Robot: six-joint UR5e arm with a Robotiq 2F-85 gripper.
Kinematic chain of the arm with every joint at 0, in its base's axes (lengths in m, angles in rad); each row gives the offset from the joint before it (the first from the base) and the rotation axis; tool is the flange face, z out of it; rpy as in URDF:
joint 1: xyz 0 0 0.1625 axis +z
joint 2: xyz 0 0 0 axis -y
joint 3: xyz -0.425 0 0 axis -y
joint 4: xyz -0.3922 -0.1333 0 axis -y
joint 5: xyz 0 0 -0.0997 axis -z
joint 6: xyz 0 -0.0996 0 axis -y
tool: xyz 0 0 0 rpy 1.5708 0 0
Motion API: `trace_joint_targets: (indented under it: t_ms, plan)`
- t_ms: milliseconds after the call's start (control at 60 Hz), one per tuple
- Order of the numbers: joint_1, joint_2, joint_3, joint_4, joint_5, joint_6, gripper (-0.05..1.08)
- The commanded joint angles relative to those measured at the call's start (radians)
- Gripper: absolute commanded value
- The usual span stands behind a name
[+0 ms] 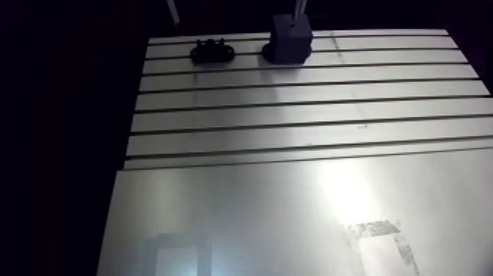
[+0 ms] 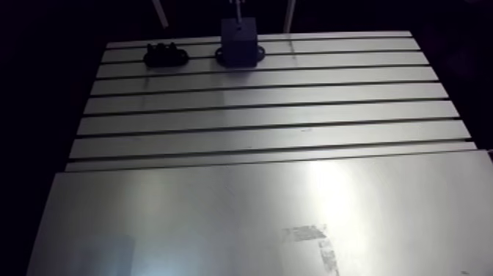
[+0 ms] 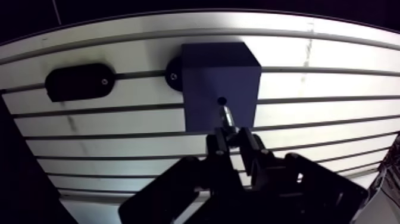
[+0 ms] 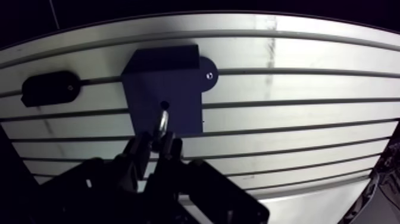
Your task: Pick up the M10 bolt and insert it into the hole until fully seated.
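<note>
First, at the left of the wrist view lies a black oval fixture (image 3: 79, 81), matte, with rounded ends and a small screw at one end, sitting over a slot of the aluminium surface (image 3: 333, 119). The surface is pale, brushed metal with long parallel grooves. Beside the fixture stands a dark boxy block (image 3: 220, 77), sharp-edged and dull, with a rounded ear (image 3: 173, 75) at its base held by a screw. A small round hole (image 3: 221, 100) shows in the block's facing side. The M10 bolt (image 3: 227, 117), shiny and metallic, is a short cylinder whose long axis runs from the fingers toward that hole, its free end just at the opening. Whether it has entered cannot be told. The gripper (image 3: 232, 137) reaches down toward the block, and its black fingers (image 3: 250, 143) are clamped on the bolt's rear end, holding it off the surface.
</note>
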Motion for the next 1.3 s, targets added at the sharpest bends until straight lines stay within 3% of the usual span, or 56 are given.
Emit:
trace_joint_targets:
  t_ms: [17,1300]
  plan:
    - [0.0,0.005,-0.002,0.0,0.0,0.001,1.08]
    - [0.001,0.015,0.007,-0.002,0.0,0.0,1.07]
